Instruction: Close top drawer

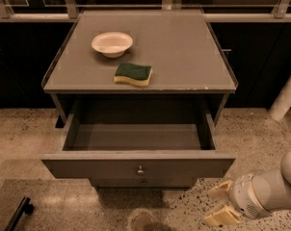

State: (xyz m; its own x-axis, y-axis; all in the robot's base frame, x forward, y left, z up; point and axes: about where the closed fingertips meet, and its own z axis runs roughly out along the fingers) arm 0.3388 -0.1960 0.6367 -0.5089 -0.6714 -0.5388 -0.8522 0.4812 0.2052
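**Top Drawer: Setting Up the Push**

The drawer [136, 139] stands pulled well out from under the counter [184, 47], with its front panel on the near side and the knob [140, 170] at centre. The tool [221, 205] hangs low at the near right, apart from the panel, released and holding nothing. Bring the tool left and up to the panel beside the knob. Press straight toward the far side. An off-centre push may skew the drawer on its rails.

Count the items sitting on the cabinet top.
2: a bowl at back left, a sponge near the front edge. Claw hovers low right of the open drawer.
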